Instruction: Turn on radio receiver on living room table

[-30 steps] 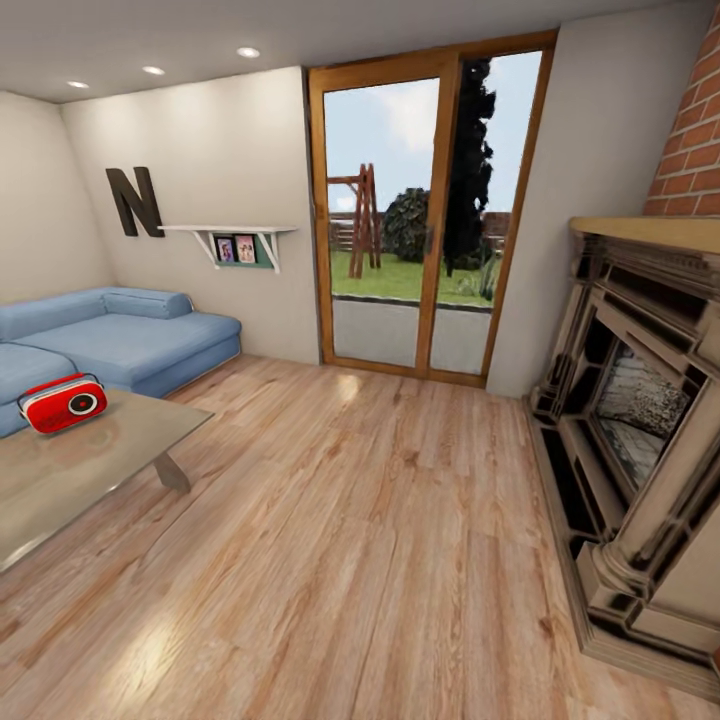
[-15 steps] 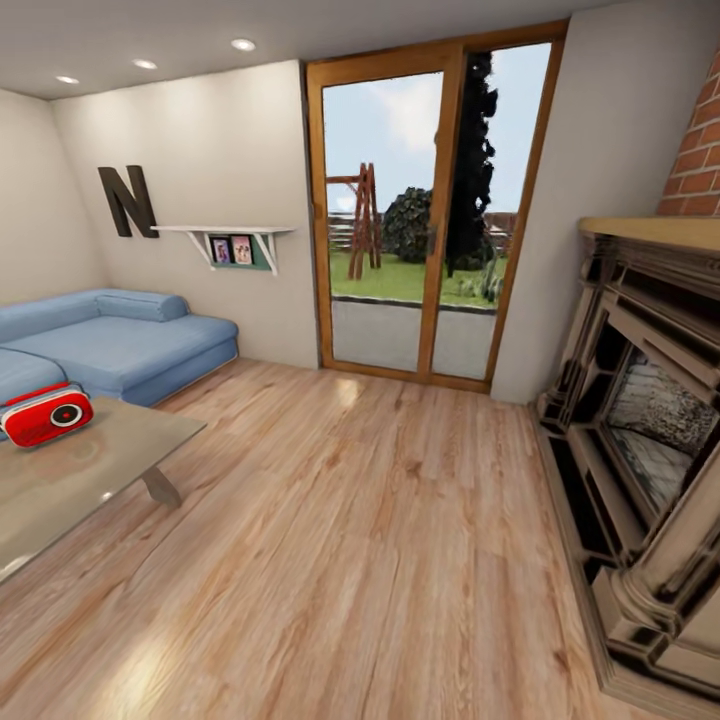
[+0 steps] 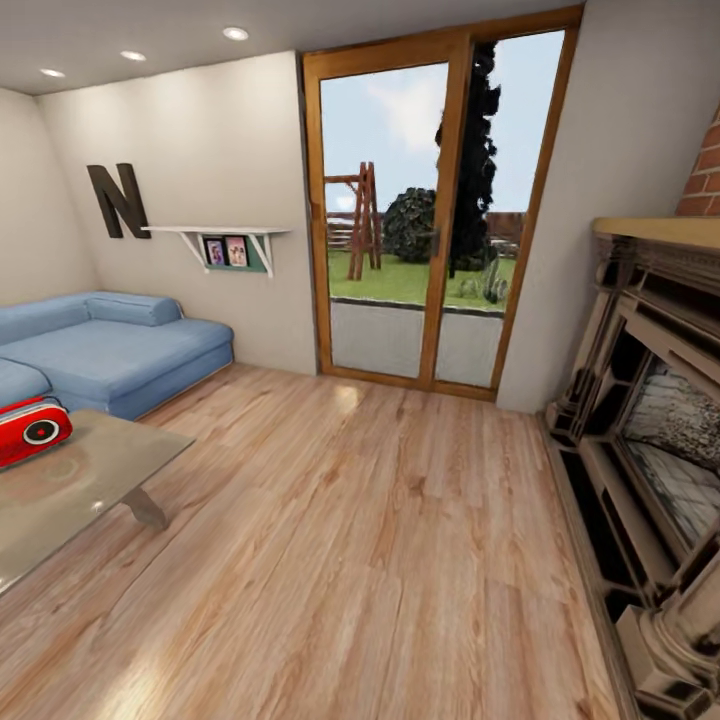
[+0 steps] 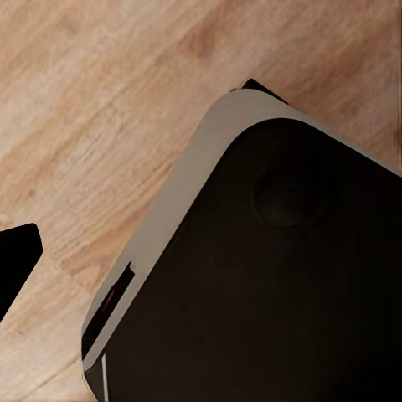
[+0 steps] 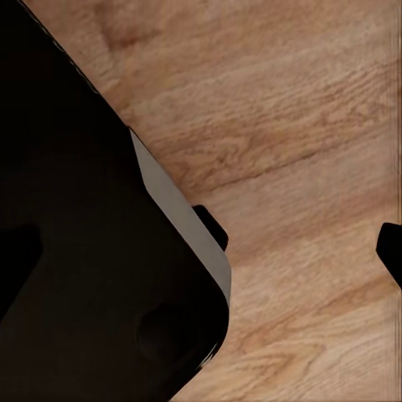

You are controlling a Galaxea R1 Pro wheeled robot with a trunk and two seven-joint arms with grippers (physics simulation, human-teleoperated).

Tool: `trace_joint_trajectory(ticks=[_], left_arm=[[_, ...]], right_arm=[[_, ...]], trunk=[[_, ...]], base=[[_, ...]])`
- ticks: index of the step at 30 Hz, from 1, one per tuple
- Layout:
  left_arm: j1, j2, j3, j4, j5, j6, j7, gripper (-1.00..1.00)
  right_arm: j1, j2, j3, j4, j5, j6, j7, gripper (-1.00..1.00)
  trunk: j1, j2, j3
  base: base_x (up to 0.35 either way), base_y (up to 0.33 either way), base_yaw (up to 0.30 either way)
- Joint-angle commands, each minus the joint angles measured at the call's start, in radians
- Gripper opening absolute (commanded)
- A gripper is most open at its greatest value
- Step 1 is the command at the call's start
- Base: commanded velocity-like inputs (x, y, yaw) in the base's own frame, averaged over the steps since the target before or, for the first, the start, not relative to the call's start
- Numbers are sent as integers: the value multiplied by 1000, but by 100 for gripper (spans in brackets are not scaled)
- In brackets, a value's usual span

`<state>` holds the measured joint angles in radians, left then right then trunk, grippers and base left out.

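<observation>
Radio receiver: We saw the radio receiver (image 3: 30, 432) at the far left edge of the head view, partly cut off, lying on the table (image 3: 80, 480) with its dial facing up and toward us.

Table: It stood before the blue sofa (image 3: 110, 345), on the plank floor (image 3: 380, 540) of the living room.

Surroundings: A glass door (image 3: 425, 225) stood ahead of us and a fireplace (image 3: 650, 430) on our right.

Left gripper: The left wrist view looked down at the floor past the robot's dark base (image 4: 268, 285); one dark fingertip (image 4: 17, 264) reached into the edge of it, so we could not tell whether the fingers were spread or pressed together.

Right gripper: The right wrist view was much the same, but with one dark fingertip (image 5: 392, 249) at each side edge, so the fingers were spread wide apart.

Place relative to grippers: We judged the radio well apart from both grippers, off to the left-arm side, with no reach begun.

Handling: We judged it a light, hard plastic shell, smooth and apt to slide on the glossy top if pushed sideways.

Where to touch: We would press downward at the dial or a switch, not shove from the side; the thin handle was too small to make out clearly.
</observation>
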<state>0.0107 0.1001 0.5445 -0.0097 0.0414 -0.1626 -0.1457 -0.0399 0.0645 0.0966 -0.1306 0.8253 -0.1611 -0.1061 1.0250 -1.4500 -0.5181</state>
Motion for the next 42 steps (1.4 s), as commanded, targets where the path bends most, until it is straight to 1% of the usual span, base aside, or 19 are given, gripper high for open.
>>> trace_joint_trajectory(ticks=[1,42], left_arm=[[0,0,0,0,0,0,0,100],[0,2,-2,-4,-1,0,5,100]], right_arm=[[0,0,0,0,0,0,0,100],[0,-1,0,0,2,0,0,100]], trunk=[[0,0,0],[0,0,0]], base=[[342,0,0],[342,0,0]])
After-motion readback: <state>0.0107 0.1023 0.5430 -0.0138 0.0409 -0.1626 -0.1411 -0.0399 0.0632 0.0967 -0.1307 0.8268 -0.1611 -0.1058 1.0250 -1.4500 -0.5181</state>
